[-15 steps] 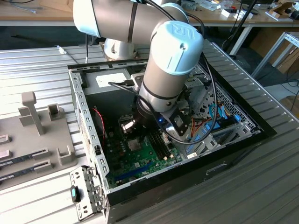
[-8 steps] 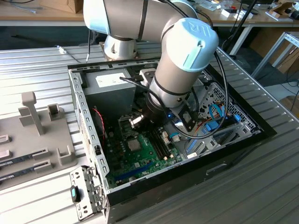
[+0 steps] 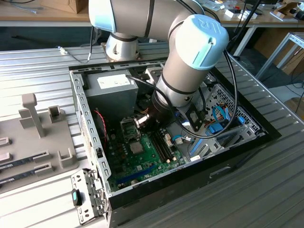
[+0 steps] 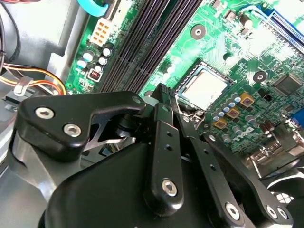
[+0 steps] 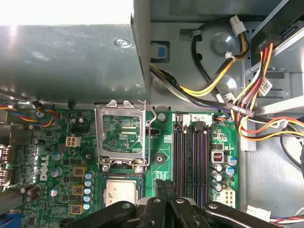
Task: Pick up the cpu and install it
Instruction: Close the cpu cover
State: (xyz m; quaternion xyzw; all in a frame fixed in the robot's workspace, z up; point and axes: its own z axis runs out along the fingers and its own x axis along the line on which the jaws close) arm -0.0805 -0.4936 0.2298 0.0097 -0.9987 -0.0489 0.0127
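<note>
Hovering low inside the open computer case (image 3: pixel 85 102), my gripper (image 4: pixel 164 95) sits just above the green motherboard (image 5: pixel 57 161), next to the processor socket. Both fingers are pressed together into 1 narrow black tip, with no gap showing between them in either wrist view, so I log the tool as fully closed and carrying nothing. The cpu (image 4: pixel 205 87) lies flat in the socket, silvery top plate up, just beyond my fingertips; whether the tips touch its near edge I cannot tell. In the first wrist view the cpu (image 5: pixel 120 193) sits directly beside the raised metal retention frame (image 5: pixel 121 135), which stands hinged open. The black memory slots (image 5: pixel 192 156) run alongside. Bundled coloured cables (image 5: pixel 247 102) cross the case wall.
</note>
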